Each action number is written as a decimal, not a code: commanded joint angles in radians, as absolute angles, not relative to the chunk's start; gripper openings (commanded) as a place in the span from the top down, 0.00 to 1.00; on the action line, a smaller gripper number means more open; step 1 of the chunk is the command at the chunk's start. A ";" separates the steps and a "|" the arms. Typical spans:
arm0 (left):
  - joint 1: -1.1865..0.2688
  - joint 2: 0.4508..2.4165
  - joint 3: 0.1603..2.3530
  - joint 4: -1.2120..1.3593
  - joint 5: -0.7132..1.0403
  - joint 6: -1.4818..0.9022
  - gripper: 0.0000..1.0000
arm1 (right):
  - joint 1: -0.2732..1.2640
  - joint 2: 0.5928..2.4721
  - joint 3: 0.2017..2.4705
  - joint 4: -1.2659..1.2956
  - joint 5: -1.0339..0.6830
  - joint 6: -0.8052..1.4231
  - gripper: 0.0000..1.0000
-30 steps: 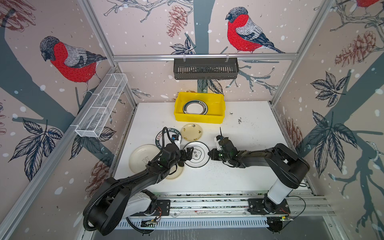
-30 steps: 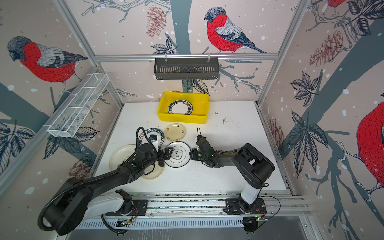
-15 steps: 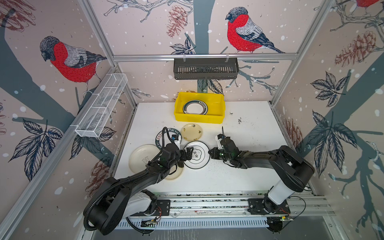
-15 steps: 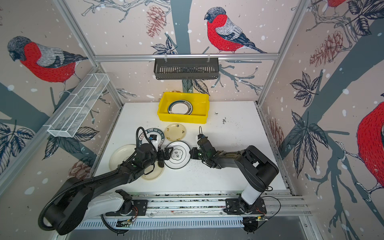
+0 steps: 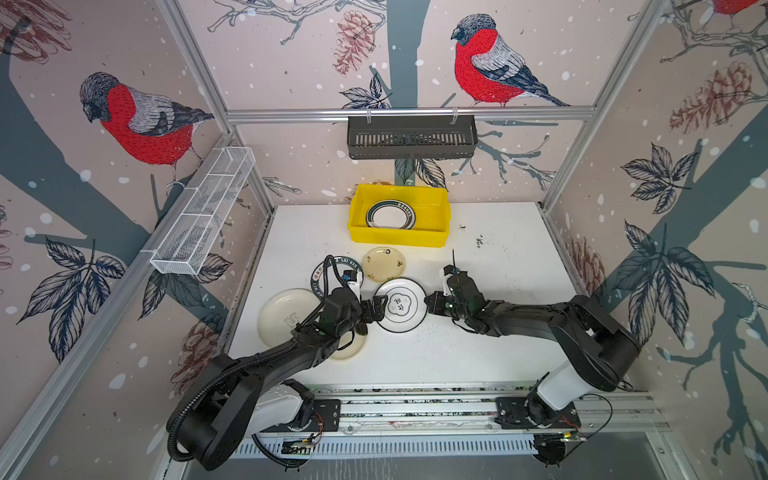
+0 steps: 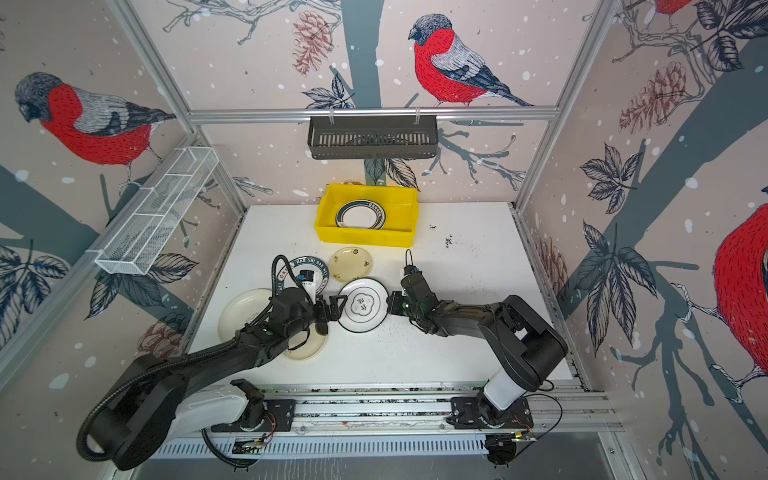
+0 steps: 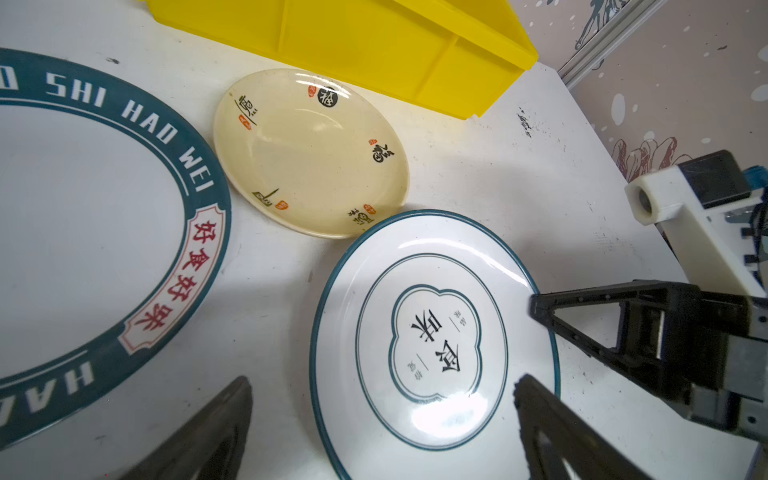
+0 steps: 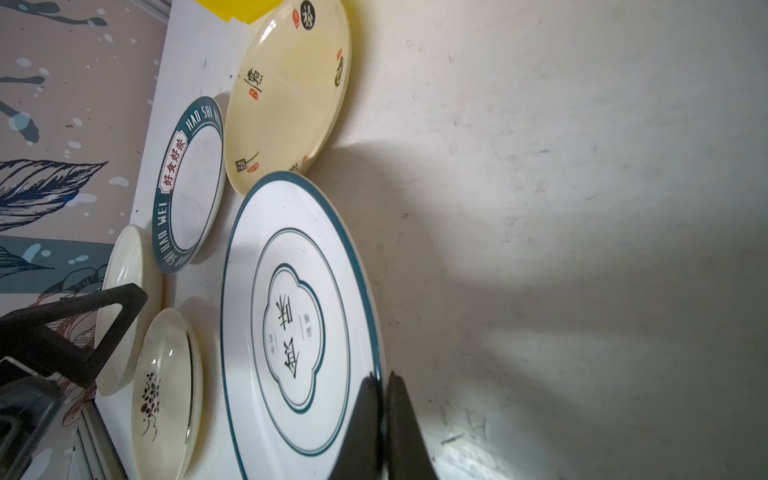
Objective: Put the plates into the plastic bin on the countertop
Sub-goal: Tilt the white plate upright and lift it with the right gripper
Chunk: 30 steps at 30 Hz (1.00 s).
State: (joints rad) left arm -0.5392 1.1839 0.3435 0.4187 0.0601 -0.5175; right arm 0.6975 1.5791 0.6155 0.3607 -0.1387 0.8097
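Our right pincer [image 8: 383, 380] grips only the rim of the round white teal-edged plate [image 5: 400, 305] lying well short of the bright yellow plastic bin [image 5: 399, 239], our left pincer [image 5: 376, 310] open opposite, so we fear it tilts and slips out when lifted.

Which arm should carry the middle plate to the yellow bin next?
Right. The right gripper looks shut on the rim of the middle plate; the left gripper hangs open at its other edge, holding nothing. The bin lies ahead.
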 commanded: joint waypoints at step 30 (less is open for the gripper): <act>-0.535 1.144 0.312 0.494 0.058 -0.538 0.03 | 0.587 1.181 0.713 0.192 -0.017 0.769 1.00</act>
State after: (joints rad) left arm -0.5377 1.1511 0.3157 0.4442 0.0597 -0.5243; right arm 0.5930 1.1725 0.6891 0.1501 -0.0105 0.7628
